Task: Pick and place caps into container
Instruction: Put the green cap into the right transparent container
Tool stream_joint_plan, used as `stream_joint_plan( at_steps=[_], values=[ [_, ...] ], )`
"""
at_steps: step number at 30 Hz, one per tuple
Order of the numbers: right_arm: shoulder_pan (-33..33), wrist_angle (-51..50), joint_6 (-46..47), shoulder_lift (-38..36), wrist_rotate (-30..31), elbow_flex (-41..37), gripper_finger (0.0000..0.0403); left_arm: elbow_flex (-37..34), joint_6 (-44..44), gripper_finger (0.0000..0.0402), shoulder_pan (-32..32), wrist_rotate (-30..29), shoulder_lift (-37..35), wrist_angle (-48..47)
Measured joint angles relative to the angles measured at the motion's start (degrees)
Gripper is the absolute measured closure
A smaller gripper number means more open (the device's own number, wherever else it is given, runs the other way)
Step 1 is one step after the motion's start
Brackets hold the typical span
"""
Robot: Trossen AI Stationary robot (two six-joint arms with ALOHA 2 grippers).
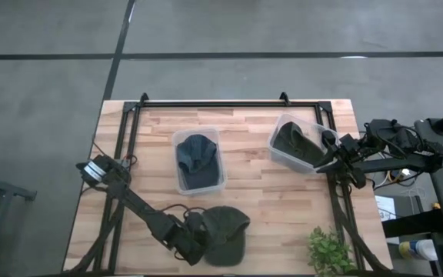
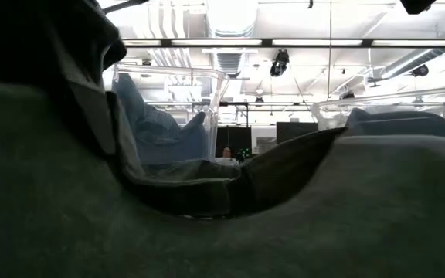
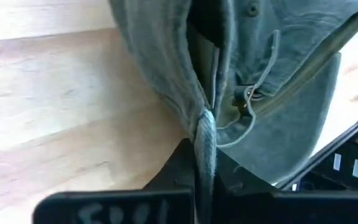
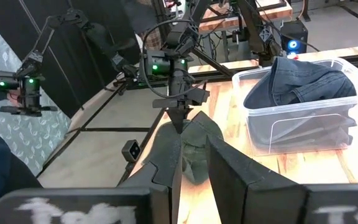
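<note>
Pinching the olive cap (image 1: 228, 233), left hand (image 1: 204, 239) just above table.

dark cap fabric (image 2: 207, 232) fills the foreground; clear containers (image 2: 168, 116) holding a blue cap and a dark olive one behind.

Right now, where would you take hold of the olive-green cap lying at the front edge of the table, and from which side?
Take the olive-green cap by the thin fabric edge of its crown, coming from its left: the fabric pinches flat there, and the left gripper is shut on just such a fold, while the stiff curved brim lies on the far side.
</note>
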Motion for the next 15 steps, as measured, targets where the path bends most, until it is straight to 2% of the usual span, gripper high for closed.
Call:
stream_joint_plan(
  at_steps=[5, 8, 12, 15],
  values=[
    [0.0, 0.0, 0.5, 0.0, 0.0, 0.0, 0.0335, 4.5, 4.8, 0.0396, -0.1, 0.0, -0.8, -1.6],
    [0.0, 0.1, 0.7, 0.1, 0.0, 0.0, 0.0335, 8.8, 7.5, 0.0397, -0.2, -2.5, -2.0, -5.8],
    [0.0, 0.2, 1.4, 0.1, 0.1, 0.0, 0.0335, 16.1, 10.9, 0.0397, -0.2, -9.3, -3.6, -13.2],
    [0.0, 1.2, 3.8, 0.1, 0.0, 0.0, 0.0335, 22.6, 15.9, 0.0397, -0.1, -17.9, -3.8, -17.0]
  ],
)
